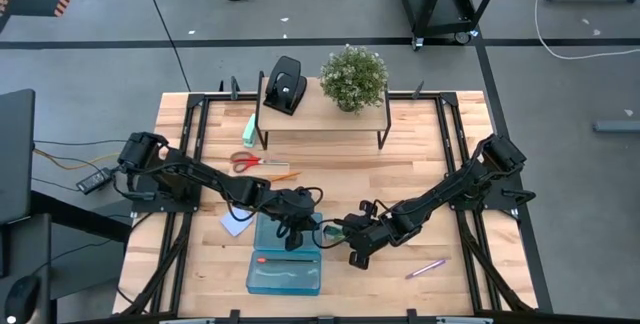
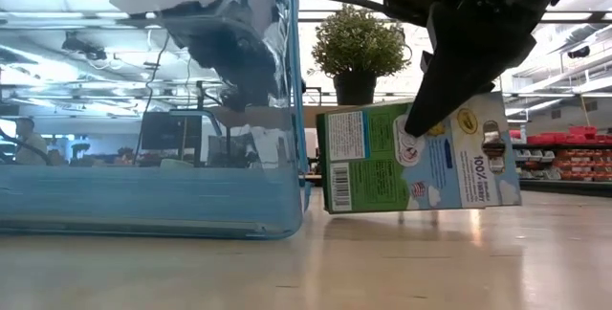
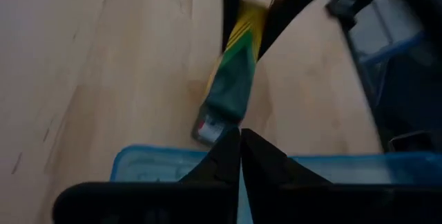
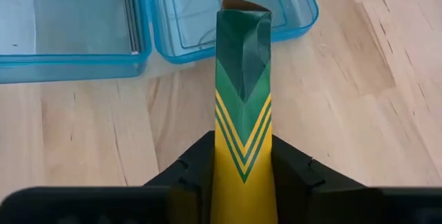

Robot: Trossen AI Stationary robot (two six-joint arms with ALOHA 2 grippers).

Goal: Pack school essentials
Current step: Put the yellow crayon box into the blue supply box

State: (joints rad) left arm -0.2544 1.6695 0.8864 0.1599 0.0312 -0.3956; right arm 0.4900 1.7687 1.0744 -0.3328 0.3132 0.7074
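Note:
The yellow-green crayon box [image 4: 242,106] sits between my right gripper's [image 4: 242,175] fingers, just right of the clear blue case [image 1: 285,264]; the low view shows the crayon box [image 2: 421,162] side-on. My left gripper [image 3: 239,144] is shut over the blue case's far rim [image 3: 159,158]; I cannot tell whether it touches. A thin dark pen or pencil with an orange-red end [image 1: 262,260] lies in the case. The red-handled scissors [image 1: 247,161], orange pencil [image 1: 286,176], pale note pad [image 1: 234,225] and pink-purple pen [image 1: 425,268] lie flat on the table. My right gripper pinches the crayon box across its narrow width, one finger on each broad face [image 4: 219,162], toward its yellow end. The fingers [image 2: 435,90] slant down from above. The box stands on its long edge, slightly tilted, its green end [image 4: 242,30] pointing at the blue case, low over the table.
A raised wooden shelf [image 1: 320,116] at the table's far side carries a black hole punch [image 1: 285,84] and a potted plant [image 1: 354,76]. A mint-green block [image 1: 248,130] lies at its left end. Bare wood lies right of the crayon box and near the pen.

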